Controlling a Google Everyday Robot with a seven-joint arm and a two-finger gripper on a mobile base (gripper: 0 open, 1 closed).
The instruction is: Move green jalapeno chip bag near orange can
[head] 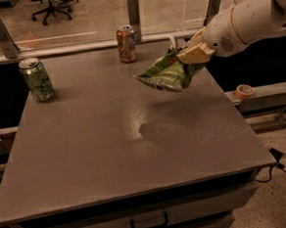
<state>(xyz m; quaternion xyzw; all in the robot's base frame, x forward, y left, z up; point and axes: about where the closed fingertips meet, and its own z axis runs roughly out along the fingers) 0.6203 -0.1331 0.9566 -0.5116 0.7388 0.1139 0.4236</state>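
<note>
The beige two-finger gripper [187,55] is clamped on the upper edge of the crinkly olive-green chip bag [164,75], which hangs clear above the grey tabletop [111,152]. The small orange-brown drink can [126,43] stands upright near the bag, at the far edge.

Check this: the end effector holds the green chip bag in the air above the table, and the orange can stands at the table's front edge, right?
Not the front: in the camera view the orange can stands at the far edge of the table. The rest holds: the end effector grips the green jalapeno chip bag in the air above the table.
</note>
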